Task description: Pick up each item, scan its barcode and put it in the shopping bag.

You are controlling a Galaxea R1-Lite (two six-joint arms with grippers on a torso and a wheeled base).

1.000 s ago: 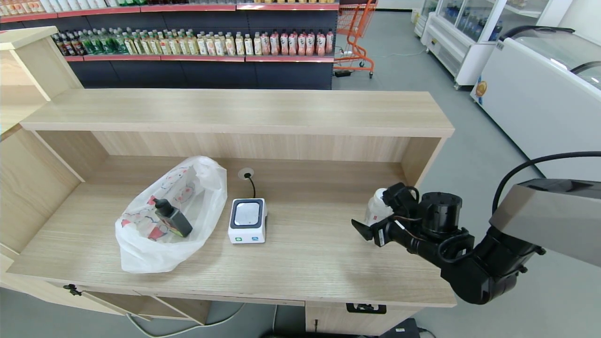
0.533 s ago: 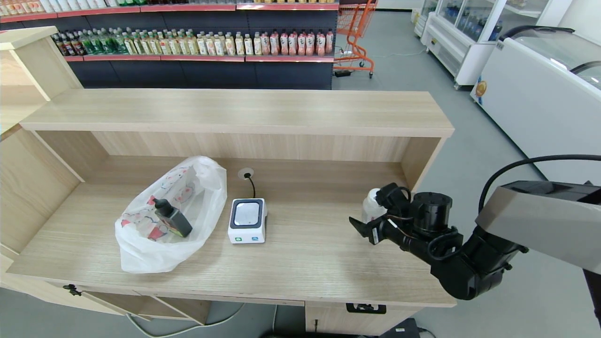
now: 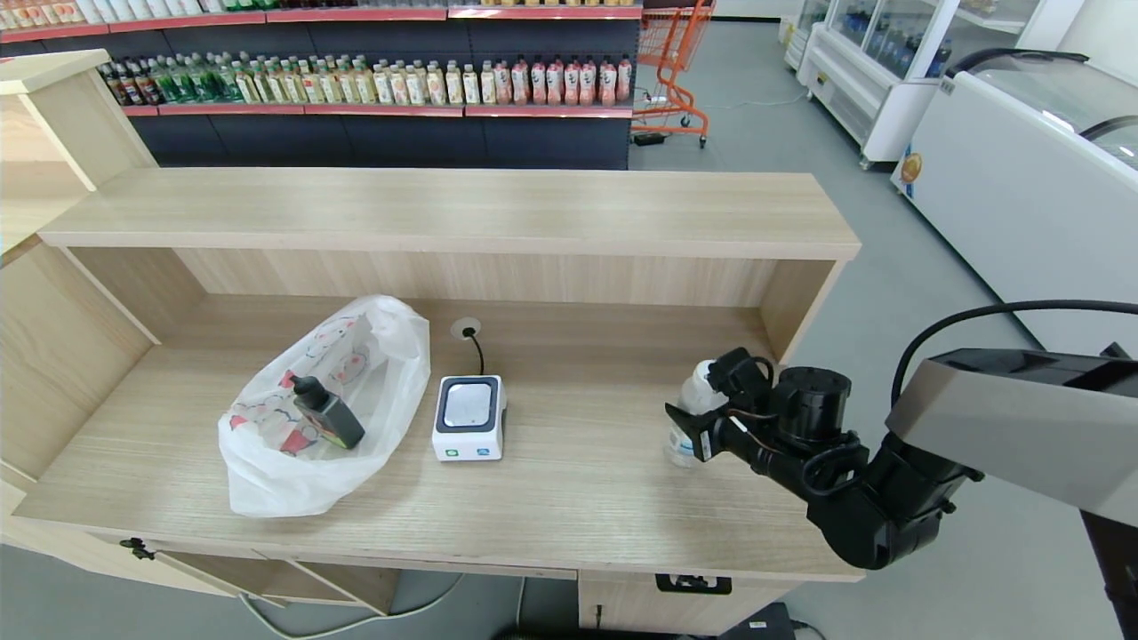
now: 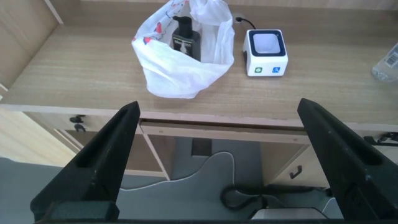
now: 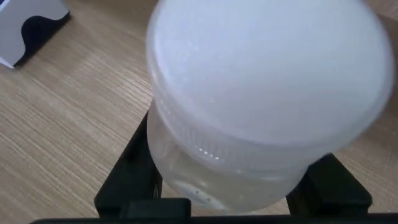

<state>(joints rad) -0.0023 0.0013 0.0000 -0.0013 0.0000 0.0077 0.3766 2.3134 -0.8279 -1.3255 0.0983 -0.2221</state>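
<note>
Just inside the counter's (image 3: 578, 484) right edge, right gripper (image 3: 698, 420) clasps the bottle (image 3: 681, 447).

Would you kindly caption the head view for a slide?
Right gripper grasps a clear bottle right of the scanner; a dark pump bottle lies in the shopping bag.

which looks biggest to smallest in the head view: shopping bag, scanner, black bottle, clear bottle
1. shopping bag
2. scanner
3. black bottle and clear bottle: about alike. The right gripper hides part of the clear one, so I won't rank them.
</note>
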